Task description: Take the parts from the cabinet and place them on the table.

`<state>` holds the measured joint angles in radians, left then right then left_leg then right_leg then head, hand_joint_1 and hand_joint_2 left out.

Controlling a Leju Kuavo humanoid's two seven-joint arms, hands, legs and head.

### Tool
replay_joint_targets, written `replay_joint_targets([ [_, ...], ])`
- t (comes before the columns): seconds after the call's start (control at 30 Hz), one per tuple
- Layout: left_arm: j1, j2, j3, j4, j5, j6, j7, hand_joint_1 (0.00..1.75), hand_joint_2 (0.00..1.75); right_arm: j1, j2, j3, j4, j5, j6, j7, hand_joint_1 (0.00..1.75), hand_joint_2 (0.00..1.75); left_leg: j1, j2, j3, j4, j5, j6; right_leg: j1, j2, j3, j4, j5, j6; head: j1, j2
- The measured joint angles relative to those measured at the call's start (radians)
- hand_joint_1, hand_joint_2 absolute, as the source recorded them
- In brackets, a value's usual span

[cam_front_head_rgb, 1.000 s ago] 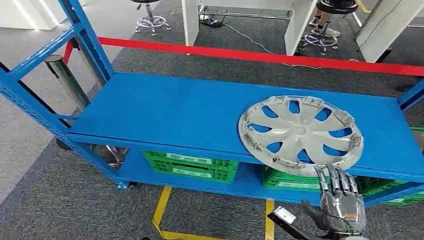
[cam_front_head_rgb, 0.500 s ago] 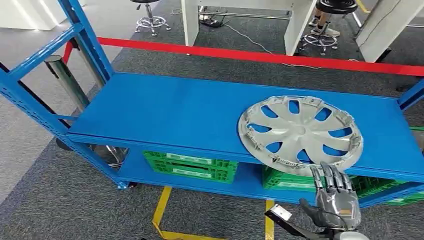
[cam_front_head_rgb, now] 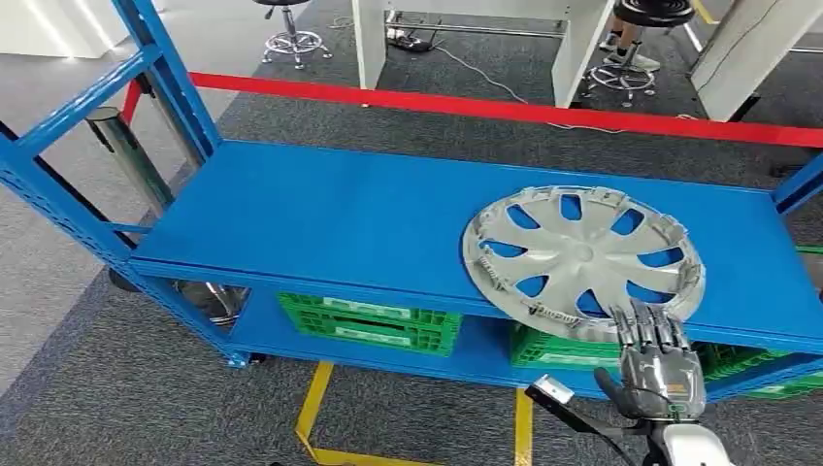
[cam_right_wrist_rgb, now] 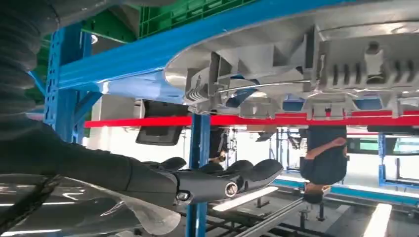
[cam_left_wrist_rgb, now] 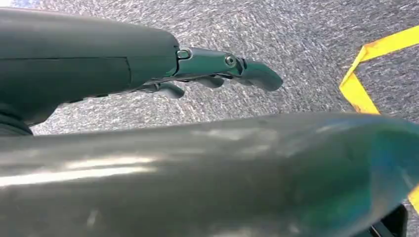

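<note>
R hand [cam_front_head_rgb: 660, 364] is sitting nearest, just below the front edge of the blue shelf [cam_front_head_rgb: 340, 218], fingers [cam_front_head_rgb: 648, 328] straight and a bit apart, tips overlapping the near rim of the hubcap [cam_front_head_rgb: 583, 259]. It's holding nothing; can't tell if the tips are actually touching the rim. In the right wrist view the hand [cam_right_wrist_rgb: 217, 180] is lying flat beneath the cap's ribbed underside [cam_right_wrist_rgb: 316, 64], a gap showing between them.

L hand [cam_left_wrist_rgb: 217, 71] is hanging over grey carpet, fingers extended, gripping nothing.

Hubcap is lying flat toward the shelf's front right, its near rim overhanging the front edge. Green crates [cam_front_head_rgb: 374, 320] are sitting on the lower shelf; red barrier tape [cam_front_head_rgb: 505, 109] is running behind.

Risk, imo: with the rim already overhanging, an upward nudge w/o the thumb closing on top could tip the cap or push it back, away from reach. A grip on the thin rim alone could slip, cap dropping to the floor. The shelf's front edge could also be catching the fingers.
</note>
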<state>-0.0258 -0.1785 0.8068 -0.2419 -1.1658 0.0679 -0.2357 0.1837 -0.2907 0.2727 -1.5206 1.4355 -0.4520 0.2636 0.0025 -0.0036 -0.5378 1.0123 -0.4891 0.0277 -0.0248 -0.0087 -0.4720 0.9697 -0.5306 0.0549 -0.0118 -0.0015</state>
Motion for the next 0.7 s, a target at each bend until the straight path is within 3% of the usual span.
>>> replay_joint_targets([
  [0.7,0.016,0.01,0.015,0.0,-0.001,-0.006,0.011,0.0,0.0,-0.025,0.028,-0.038,0.021,0.035,0.01,-0.016,0.0,1.75,0.0,0.0,0.0,0.0,0.0,0.0,0.0,0.0,0.0,0.0,0.0,0.0,0.0,0.0],
])
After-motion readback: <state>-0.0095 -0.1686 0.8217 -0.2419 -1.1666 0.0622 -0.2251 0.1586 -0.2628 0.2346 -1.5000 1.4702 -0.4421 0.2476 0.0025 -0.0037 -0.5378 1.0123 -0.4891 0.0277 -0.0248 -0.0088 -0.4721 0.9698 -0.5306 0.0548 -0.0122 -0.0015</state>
